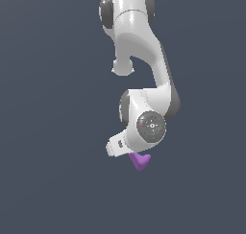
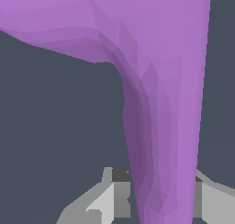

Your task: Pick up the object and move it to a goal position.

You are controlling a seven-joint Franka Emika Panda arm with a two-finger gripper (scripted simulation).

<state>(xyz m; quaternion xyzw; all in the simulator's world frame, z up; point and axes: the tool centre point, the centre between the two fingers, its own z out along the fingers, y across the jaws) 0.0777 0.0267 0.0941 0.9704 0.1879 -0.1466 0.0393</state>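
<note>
The purple piece [image 1: 140, 161] shows low in the middle of the exterior view, just under the white wrist of the arm [image 1: 144, 75], with only its pointed lower end peeking out below the gripper [image 1: 126, 150]. In the wrist view the purple piece [image 2: 165, 103] fills most of the frame: a long arm runs down the right of centre, and a shorter arm branches off across the upper left. At the bottom of that frame the long arm passes between two grey and white fingers [image 2: 108, 200], one on each side, and both look pressed against it or very nearly so. I judge the fingers clenched on the purple piece, gripping its long arm.

Whether the piece has left the dark surface below cannot be told, since nothing in either view marks the ground line, and no goal marker is visible.

The step in hand looks like carrying the piece to the goal. To do it well, the grip should stay firm on the long arm, because the piece is smooth and tapers, so it could slide or twist between the fingers. A slow, steady move with no sudden turn of the wrist would suit, keeping the short arm from swinging the piece round
</note>
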